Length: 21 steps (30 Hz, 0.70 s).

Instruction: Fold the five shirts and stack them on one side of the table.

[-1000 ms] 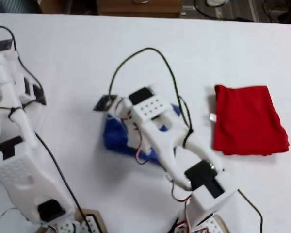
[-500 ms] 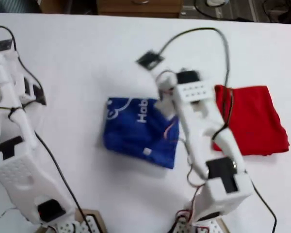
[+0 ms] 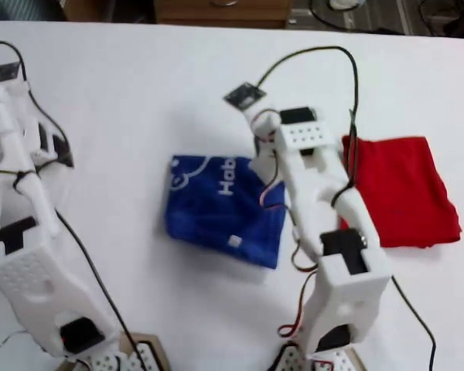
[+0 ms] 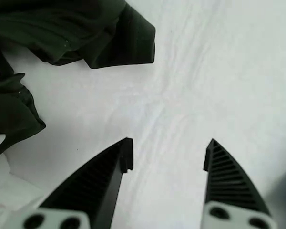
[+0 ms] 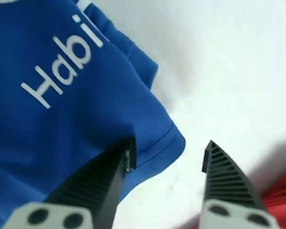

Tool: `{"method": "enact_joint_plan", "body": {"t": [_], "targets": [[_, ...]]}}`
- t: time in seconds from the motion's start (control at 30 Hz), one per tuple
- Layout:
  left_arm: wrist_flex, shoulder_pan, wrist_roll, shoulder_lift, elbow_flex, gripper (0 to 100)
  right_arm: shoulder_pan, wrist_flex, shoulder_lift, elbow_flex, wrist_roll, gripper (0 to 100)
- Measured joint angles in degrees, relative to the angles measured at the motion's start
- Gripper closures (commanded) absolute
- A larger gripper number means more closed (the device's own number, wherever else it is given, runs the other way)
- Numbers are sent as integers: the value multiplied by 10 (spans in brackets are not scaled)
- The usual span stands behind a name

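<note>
Shirts in sight number three: one blue, one red, one dark. In the high view the blue shirt (image 3: 220, 210) lies folded into a flat rectangle near the middle of the white table (image 3: 139, 93), its white lettering facing up. The red shirt (image 3: 398, 192) lies folded too, off to the right side, apart from the blue one with a strip of bare table between them. The two do not overlap and neither is stacked on the other.

Two arms stand at the near edge. The right arm (image 3: 329, 232) stretches out over the gap between the two folded shirts, its wrist above the blue shirt's right edge. In its wrist view the right gripper (image 5: 169, 152) is spread wide and holds nothing. One of its two black fingers (image 5: 102, 183) hangs over a hemmed corner of the blue shirt (image 5: 62, 109), and the other hangs over bare table. A sliver of the red shirt (image 5: 283, 191) shows beyond it.

The left arm (image 3: 23, 255) stretches out over the table's left side. The left gripper (image 4: 169, 148) is likewise parted and empty, over bare table. The dark shirt (image 4: 62, 28) lies crumpled and unfolded just beyond its fingertips. Beside one finger lies a bit of pale cloth (image 4: 2, 195); whether that is a shirt cannot be told.
</note>
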Motion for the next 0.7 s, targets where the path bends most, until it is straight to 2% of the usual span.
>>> {"method": "enact_joint_plan", "body": {"t": [0.27, 0.33, 0.47, 0.7], "targets": [[0, 0, 0, 0, 0, 736, 0, -3, 45, -1, 0, 769], [0, 0, 0, 0, 0, 736, 0, -3, 55, -8, 0, 817], [0, 0, 0, 0, 0, 736, 10, 0, 66, -31, 0, 976], [0, 0, 0, 0, 0, 736, 28, 33, 67, -83, 0, 978]]}}
